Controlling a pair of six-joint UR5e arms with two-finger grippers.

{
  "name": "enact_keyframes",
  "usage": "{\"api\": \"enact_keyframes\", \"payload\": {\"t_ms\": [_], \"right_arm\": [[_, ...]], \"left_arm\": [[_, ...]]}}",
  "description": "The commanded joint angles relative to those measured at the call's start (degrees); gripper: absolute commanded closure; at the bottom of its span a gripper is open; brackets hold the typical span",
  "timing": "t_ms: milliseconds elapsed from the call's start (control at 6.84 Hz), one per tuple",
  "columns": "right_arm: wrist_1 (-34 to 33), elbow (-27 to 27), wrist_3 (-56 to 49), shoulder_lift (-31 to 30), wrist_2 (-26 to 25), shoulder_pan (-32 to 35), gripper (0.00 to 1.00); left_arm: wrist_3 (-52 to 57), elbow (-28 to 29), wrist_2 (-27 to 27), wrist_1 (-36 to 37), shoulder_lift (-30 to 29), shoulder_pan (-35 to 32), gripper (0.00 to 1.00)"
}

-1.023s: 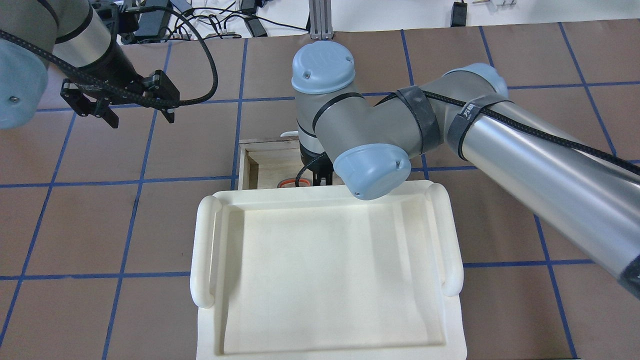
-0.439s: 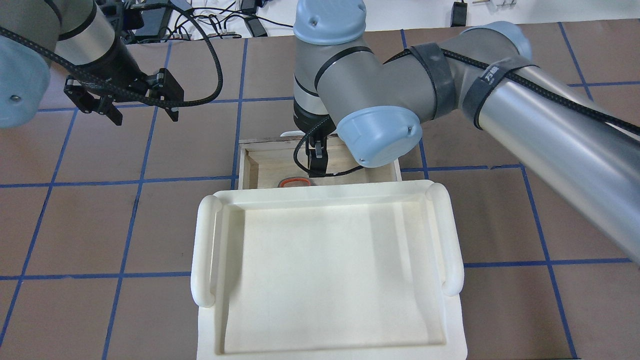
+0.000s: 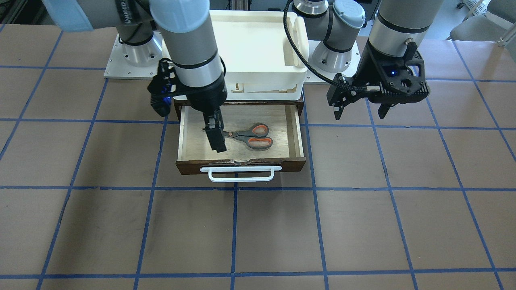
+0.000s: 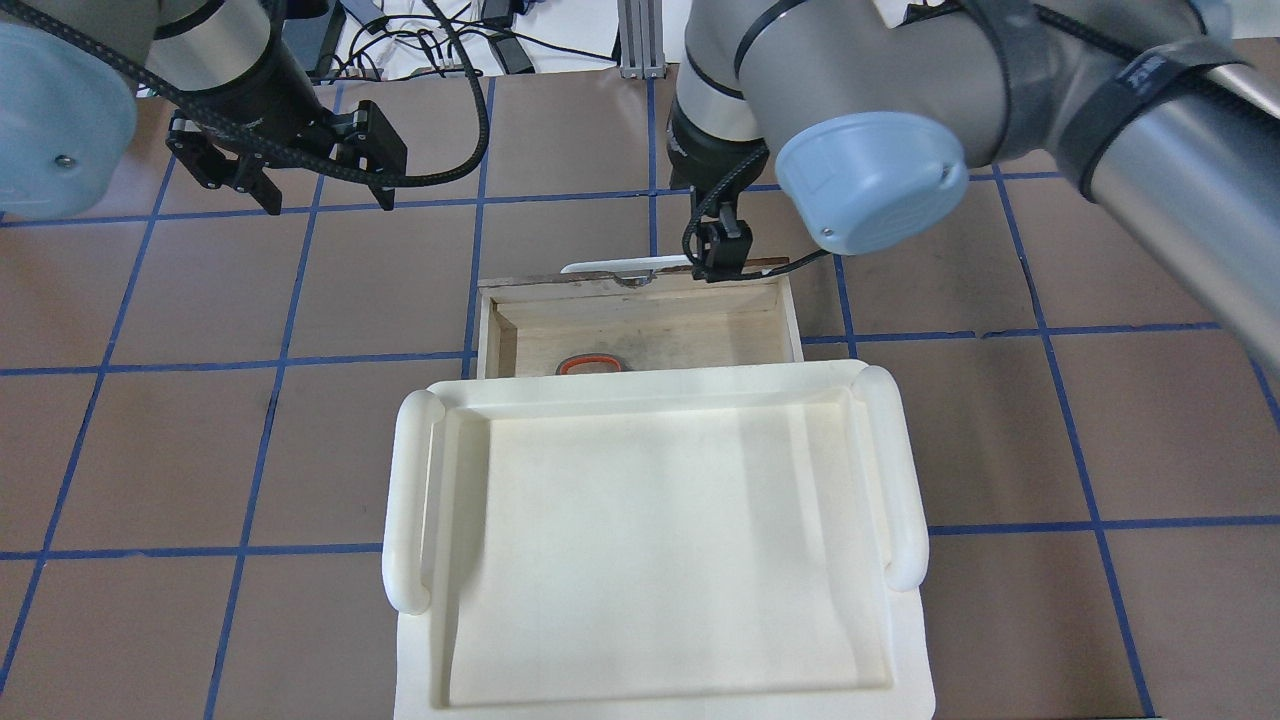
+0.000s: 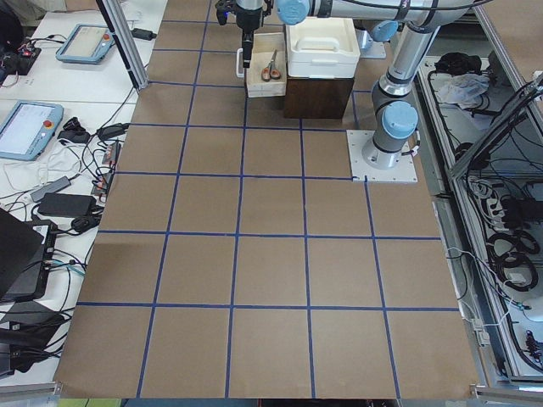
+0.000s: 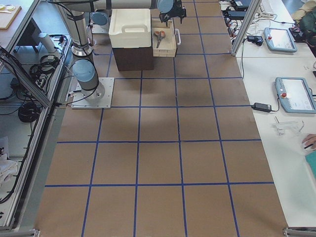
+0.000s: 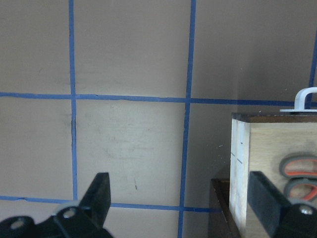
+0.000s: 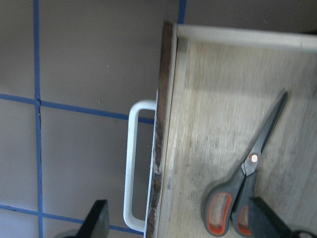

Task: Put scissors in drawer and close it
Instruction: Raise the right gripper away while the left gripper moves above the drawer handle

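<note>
The scissors (image 3: 249, 135), with grey handles and orange-red loops, lie flat inside the open brown drawer (image 3: 242, 165). They also show in the right wrist view (image 8: 247, 198) and the left wrist view (image 7: 297, 178). Only a loop of the scissors (image 4: 590, 363) shows from overhead. The drawer has a white bar handle (image 3: 240, 174). My right gripper (image 3: 217, 143) is open and empty. It hangs above the drawer near its front edge (image 4: 718, 262), apart from the scissors. My left gripper (image 3: 360, 112) is open and empty, beside the drawer above the table (image 4: 327, 200).
A white plastic tray (image 4: 410, 500) sits on top of the dark cabinet that holds the drawer, and hides the drawer's back part from overhead. Brown table with blue tape grid (image 3: 282, 225) lies in front. Cables and tablets lie at the table's ends.
My right gripper has risen out of the drawer and moved from the scissors' handles toward the drawer's front edge. The scissors stay in the drawer. My left gripper has drifted slightly right and farther away.
</note>
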Motion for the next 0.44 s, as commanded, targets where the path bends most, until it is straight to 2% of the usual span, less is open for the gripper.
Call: {"api": "enact_keyframes", "payload": {"t_ms": [0,146,292], "right_arm": [[6.6,0.0,-20.4,-3.5,-1.5,-12.2,0.00],[8.2,0.1,-31.3,-4.6,-4.5,-17.4,0.00],[10.3,0.1,-41.2,-5.1,-4.9,-21.1,0.00]], "left_arm": [[-2.6,0.7,-2.6,4.6,-4.0,-2.9,0.00],[-3.4,0.8,-2.6,7.2,-6.8,-5.9,0.00],[-3.8,2.0,-2.6,7.3,-9.6,-8.3,0.00]]}}
